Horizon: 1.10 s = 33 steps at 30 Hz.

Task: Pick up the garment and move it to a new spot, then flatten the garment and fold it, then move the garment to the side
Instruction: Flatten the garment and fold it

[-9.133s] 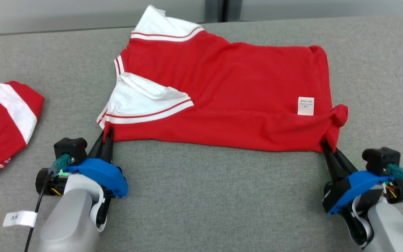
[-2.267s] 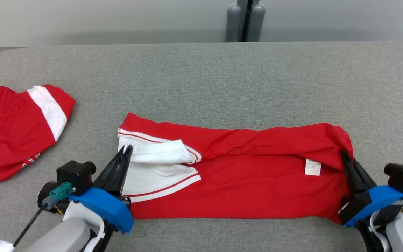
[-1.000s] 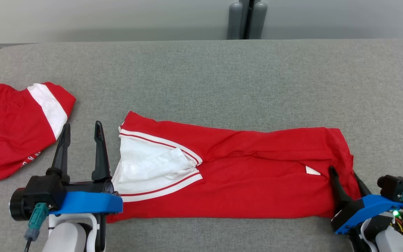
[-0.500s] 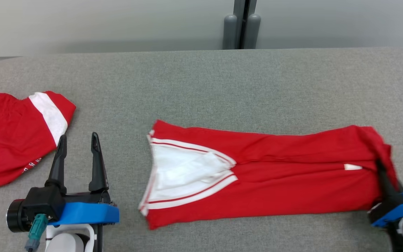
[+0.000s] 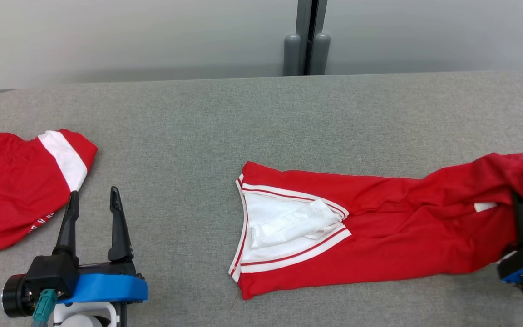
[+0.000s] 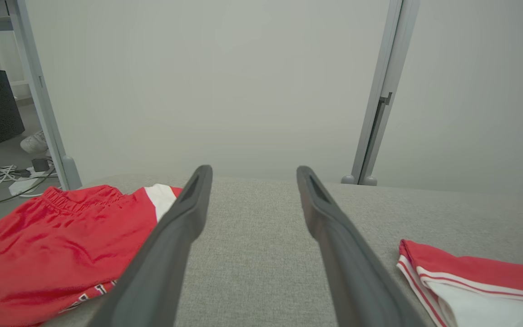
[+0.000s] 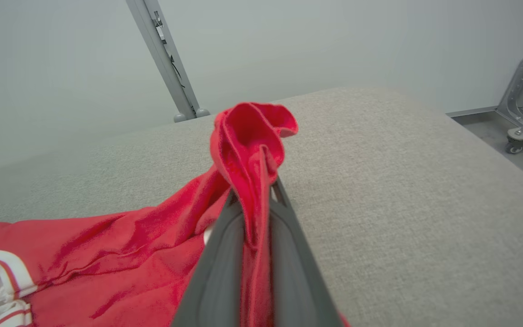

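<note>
The garment, a red shirt with white red-striped sleeves folded into a long band, lies across the right half of the grey table. My right gripper is shut on the garment's right end, whose bunched red cloth sticks up between the fingers and is lifted slightly. The sleeve end rests flat on the table. My left gripper stands open at the lower left, well apart from the garment, with nothing between its fingers.
A second red garment with a white stripe lies at the table's left edge, just left of my left gripper. A grey post stands behind the table's far edge. The table's right edge drops off close to my right gripper.
My right gripper has shut on the garment's right end and dragged the whole garment to the right. My left gripper has opened and moved up and aside; the head view has tilted slightly.
</note>
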### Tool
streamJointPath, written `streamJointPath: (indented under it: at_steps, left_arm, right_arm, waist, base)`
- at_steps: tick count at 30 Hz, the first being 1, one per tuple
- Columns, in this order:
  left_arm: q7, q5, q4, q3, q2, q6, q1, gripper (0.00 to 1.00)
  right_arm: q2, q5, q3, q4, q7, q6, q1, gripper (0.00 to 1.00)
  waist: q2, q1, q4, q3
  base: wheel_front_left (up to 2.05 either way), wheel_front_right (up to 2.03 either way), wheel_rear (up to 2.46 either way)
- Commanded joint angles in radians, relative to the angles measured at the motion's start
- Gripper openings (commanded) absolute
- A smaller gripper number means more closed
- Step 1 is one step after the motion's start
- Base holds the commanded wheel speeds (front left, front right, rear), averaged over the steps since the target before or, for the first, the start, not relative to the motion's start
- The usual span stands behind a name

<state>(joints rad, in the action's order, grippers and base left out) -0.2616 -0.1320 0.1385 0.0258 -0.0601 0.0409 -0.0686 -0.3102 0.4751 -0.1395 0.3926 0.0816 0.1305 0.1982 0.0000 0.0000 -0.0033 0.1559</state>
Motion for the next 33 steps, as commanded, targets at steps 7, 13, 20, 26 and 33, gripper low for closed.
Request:
streamJointPath:
  at_steps: [7, 13, 20, 26, 33]
  left_arm:
    - [-0.005, 0.010, 0.011, 0.012, 0.007, 0.008, -0.003, 1.00]
    - [-0.005, 0.012, 0.016, 0.010, 0.009, 0.010, -0.020, 1.00]
    - [-0.005, 0.002, 0.027, -0.011, 0.010, 0.011, -0.041, 1.00]
    - [-0.005, -0.015, 0.043, -0.045, 0.010, 0.006, -0.070, 1.00]
    - [-0.005, -0.026, 0.056, -0.075, 0.010, -0.002, -0.096, 1.00]
  right_arm:
    - [0.121, -0.020, 0.116, -0.192, -0.063, 0.001, -0.044, 0.00]
    - [0.207, -0.033, 0.234, -0.260, -0.099, 0.001, -0.014, 0.00]
    - [0.253, -0.026, 0.381, -0.219, -0.088, 0.001, 0.059, 0.00]
    - [0.260, 0.008, 0.465, -0.148, -0.049, 0.001, 0.128, 0.00]
    - [0.259, 0.054, 0.529, -0.029, 0.006, 0.001, 0.181, 0.00]
  waist:
    - [0.0000, 0.0000, 0.006, 0.005]
    - [0.0000, 0.0000, 0.021, 0.022]
    - [0.0000, 0.0000, 0.051, 0.043]
    - [0.0000, 0.0000, 0.088, 0.061]
    - [0.0000, 0.0000, 0.120, 0.073]
  base:
    - [0.00, 0.00, 0.00]
    - [0.00, 0.00, 0.00]
    - [0.00, 0.00, 0.00]
    - [0.00, 0.00, 0.00]
    - [0.00, 0.00, 0.00]
